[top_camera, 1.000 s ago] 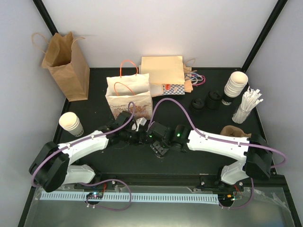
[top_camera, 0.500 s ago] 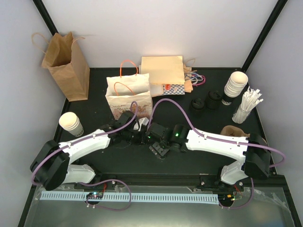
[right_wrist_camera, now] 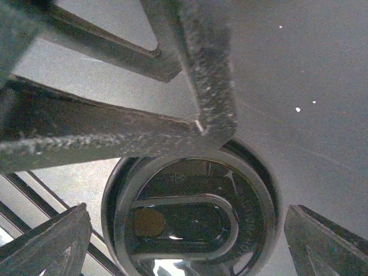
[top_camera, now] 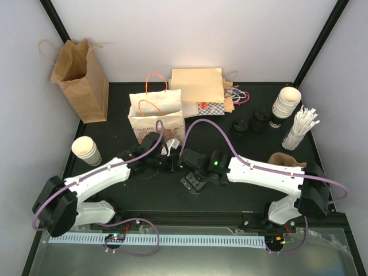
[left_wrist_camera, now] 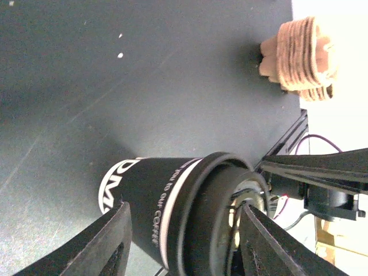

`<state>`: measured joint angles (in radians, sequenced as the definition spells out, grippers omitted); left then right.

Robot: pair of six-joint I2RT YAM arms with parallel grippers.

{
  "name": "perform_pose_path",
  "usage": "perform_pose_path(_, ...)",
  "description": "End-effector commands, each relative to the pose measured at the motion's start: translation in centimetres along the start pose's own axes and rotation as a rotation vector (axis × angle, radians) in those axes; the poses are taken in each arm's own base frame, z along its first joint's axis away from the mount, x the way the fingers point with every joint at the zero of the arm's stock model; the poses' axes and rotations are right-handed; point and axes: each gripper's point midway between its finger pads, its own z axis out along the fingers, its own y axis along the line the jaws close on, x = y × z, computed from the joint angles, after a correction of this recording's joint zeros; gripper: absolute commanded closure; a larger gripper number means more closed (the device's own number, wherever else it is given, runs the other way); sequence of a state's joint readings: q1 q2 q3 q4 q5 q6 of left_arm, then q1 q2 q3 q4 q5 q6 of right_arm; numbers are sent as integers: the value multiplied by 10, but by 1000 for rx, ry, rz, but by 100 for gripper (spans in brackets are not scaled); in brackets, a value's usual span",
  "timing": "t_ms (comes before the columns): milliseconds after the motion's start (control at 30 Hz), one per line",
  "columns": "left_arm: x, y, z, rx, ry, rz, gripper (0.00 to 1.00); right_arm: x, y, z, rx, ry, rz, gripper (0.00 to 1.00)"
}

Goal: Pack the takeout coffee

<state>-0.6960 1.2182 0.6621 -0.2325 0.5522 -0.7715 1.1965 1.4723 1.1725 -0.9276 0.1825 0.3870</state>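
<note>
Left wrist view: your takeout coffee [left_wrist_camera: 167, 207] is a smooth paper cup with printed lettering and a round, glossy black lid [right_wrist_camera: 195, 224].
It is at mid-table, just in front of the white paper bag [top_camera: 156, 118]. Since half a second ago your left arm has stretched flatter, its shoulder lower. Your left gripper [left_wrist_camera: 185, 210] flanks the cup, but you cannot tell if it pinches; your right gripper [right_wrist_camera: 185, 213] hangs spread wide at the lid.

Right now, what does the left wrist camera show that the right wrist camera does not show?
Only the left wrist view shows the takeout coffee from the side, with lettering on its wall, and a brown ribbed stack near the edge of the dark table. Only the right wrist view shows the lid from above, with its drinking slot. Both show the cup over that table: the left gripper flanks it in one, the right gripper in the other.
</note>
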Motion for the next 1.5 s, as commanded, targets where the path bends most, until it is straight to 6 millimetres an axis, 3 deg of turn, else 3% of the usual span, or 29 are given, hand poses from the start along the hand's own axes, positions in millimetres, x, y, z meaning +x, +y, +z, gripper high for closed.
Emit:
perform_pose_path(0, -20, -31, -16, 44, -72, 43, 45, -13, -3, -22, 6, -66, 34, 4)
perform_pose_path(200, -29, -36, -30, 19, -113, 65, 42, -19, -15, -36, 55, -114, 91, 0)
perform_pose_path(367, -36, -27, -52, -41, -167, 73, 42, -13, -24, -41, 84, -118, 129, 0)
perform_pose_path(700, -49, 1, -94, -119, -266, 60, 42, 2, -14, -18, -1, 6, 223, 3)
perform_pose_path(900, -47, 9, -100, -137, -269, 54, 41, 0, -4, -9, -27, 48, 211, 5)
perform_pose_path(1133, -44, 16, -101, -142, -270, 49, 40, 9, -6, -2, -11, 90, 159, 0)
perform_pose_path(1467, -42, 18, -100, -142, -262, 43, 40, 8, 3, 5, -35, 126, 130, 12)
